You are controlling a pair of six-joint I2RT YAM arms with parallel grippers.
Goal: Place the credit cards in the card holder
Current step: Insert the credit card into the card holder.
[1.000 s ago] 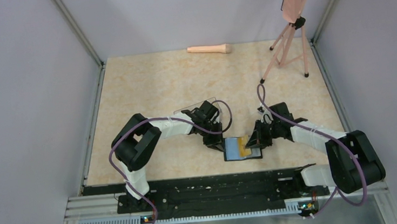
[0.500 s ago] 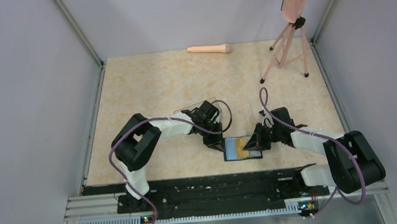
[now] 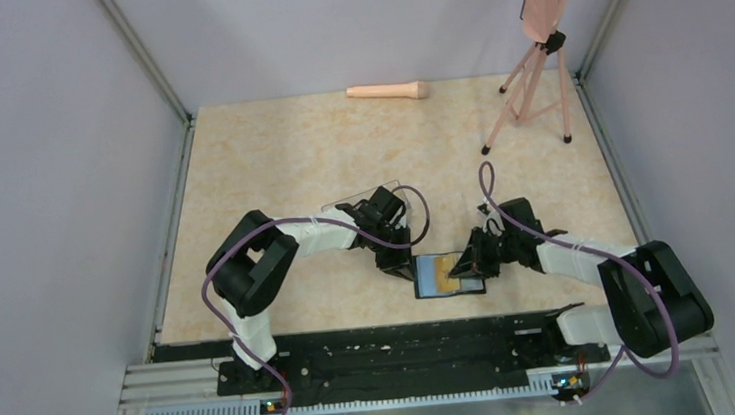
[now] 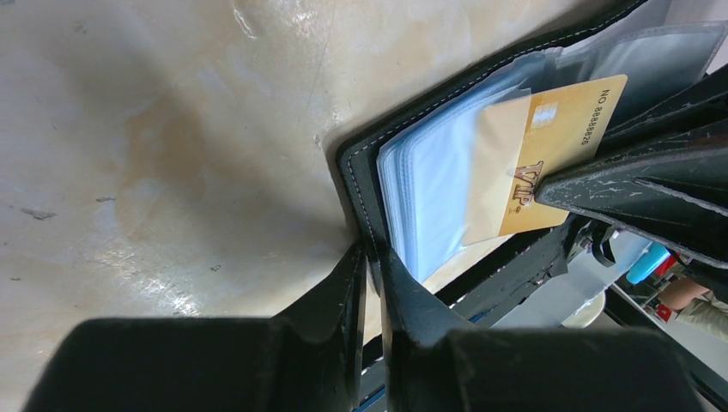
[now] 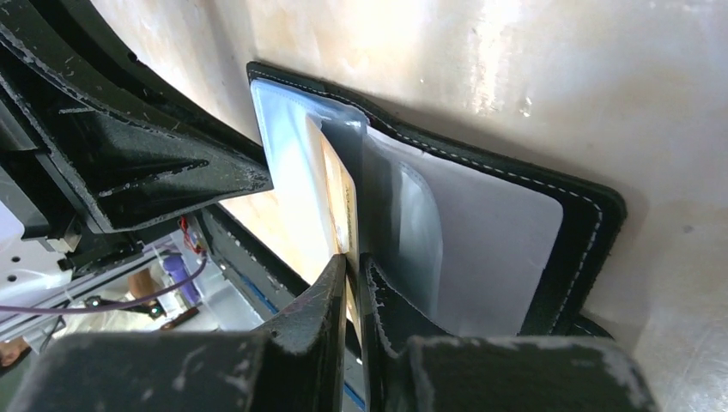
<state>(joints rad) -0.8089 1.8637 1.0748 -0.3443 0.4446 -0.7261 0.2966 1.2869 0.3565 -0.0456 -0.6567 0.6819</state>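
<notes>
The black card holder (image 3: pixel 447 275) lay open on the marble-patterned table (image 3: pixel 289 154), near its front edge, between the 2 arms. The left gripper (image 4: pixel 371 256) was clenched on the stitched edge at the holder's left side. The right gripper (image 5: pixel 354 268) pinched 1 gold VIP credit card (image 4: pixel 562 129), which sat partly inside a clear sleeve of the holder with its printed end sticking out. A clear plastic box (image 3: pixel 367 195) lay just behind the left wrist.
</notes>
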